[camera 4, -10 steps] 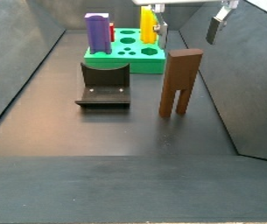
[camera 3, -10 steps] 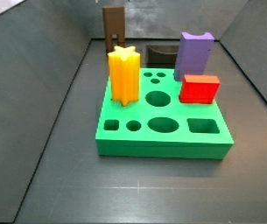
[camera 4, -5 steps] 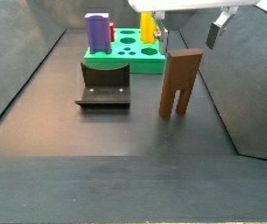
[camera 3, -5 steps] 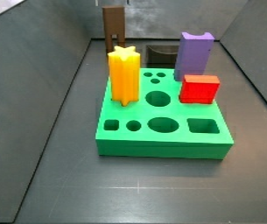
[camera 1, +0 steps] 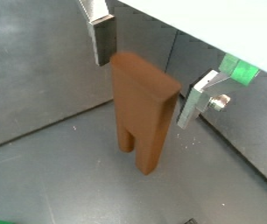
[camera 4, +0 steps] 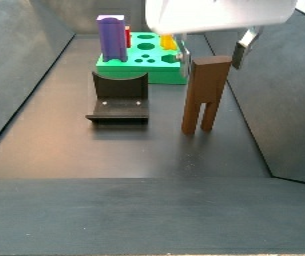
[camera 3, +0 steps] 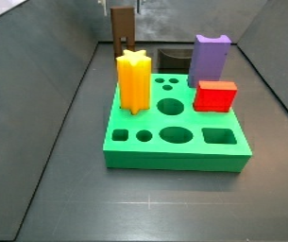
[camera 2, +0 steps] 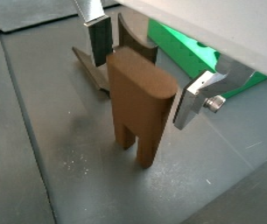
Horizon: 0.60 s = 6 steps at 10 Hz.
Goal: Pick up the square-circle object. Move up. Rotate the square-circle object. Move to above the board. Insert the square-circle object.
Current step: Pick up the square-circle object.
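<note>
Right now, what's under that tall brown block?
Only the dark floor: the brown block stands on its two legs, with the open gripper around its top. Where the feet touch the floor is visible.

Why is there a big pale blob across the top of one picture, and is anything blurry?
In a side view the gripper sits close to the lens, its body washed out pale. In both wrist views the square-circle object looks sharp, as do the fingers flanking it.
</note>
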Motion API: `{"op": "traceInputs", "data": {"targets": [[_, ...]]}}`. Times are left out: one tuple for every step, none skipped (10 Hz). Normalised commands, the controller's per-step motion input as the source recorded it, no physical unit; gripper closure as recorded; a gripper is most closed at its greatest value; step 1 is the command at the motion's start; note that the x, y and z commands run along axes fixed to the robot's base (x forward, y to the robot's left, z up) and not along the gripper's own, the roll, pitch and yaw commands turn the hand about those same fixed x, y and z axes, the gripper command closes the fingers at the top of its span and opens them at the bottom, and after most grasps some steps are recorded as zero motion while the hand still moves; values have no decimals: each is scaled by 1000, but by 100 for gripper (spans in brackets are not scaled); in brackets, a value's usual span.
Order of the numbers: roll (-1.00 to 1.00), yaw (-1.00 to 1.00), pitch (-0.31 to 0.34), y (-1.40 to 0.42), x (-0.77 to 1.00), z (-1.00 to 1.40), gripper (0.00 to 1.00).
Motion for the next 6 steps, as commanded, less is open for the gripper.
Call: {"op": "traceInputs", "data": {"targets": [[107, 109, -24, 0, 0, -343, 0], [64, 86, -24, 0, 0, -309, 0], [1, 0, -34, 0, 11, -251, 0], [0, -14, -51, 0, 114, -249, 0], [0, -69, -44, 0, 114, -240, 0], [0, -66, -29, 0, 83, -200, 0]]}}
